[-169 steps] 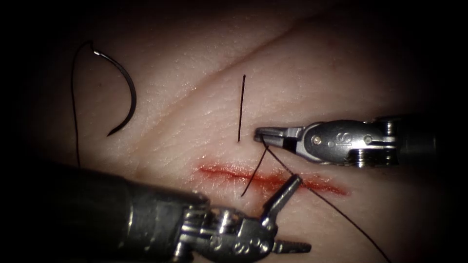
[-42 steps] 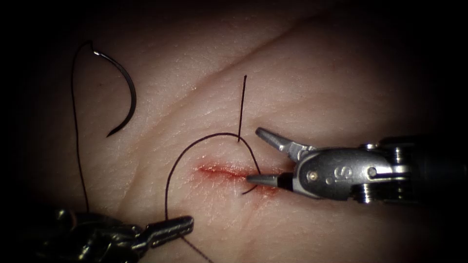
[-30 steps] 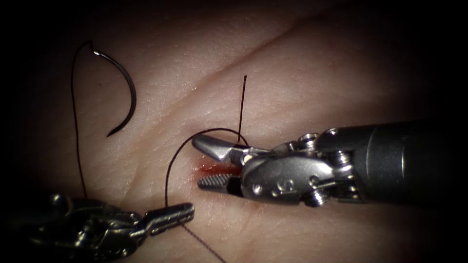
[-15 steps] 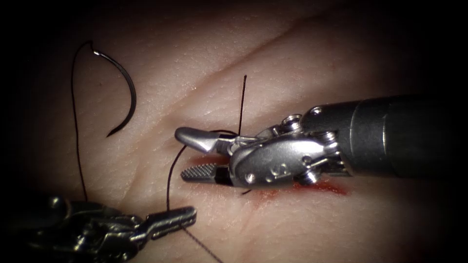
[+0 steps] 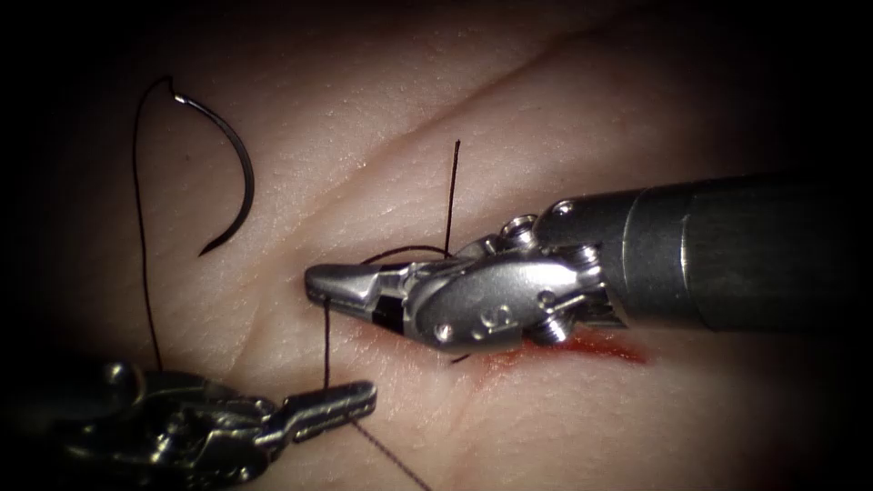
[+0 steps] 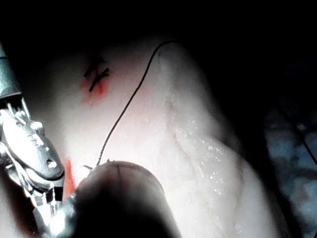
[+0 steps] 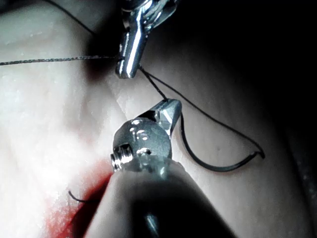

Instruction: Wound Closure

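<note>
R tool (image 5: 318,284) moved left, shut on thread (image 5: 326,350) | needle (image 5: 238,173) well apart, upper-left

The needle (image 5: 227,164) lies on the tissue (image 5: 564,118), far left of the cut (image 5: 600,347).

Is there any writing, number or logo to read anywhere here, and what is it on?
None can be read.
The right tool, its jaws shut on the thread, has faint stamped marks on its metal wrist, too blurred to read.
The left tool, also shut on the thread, the needle lying loose on the tissue, and the tissue itself bear no text.
</note>
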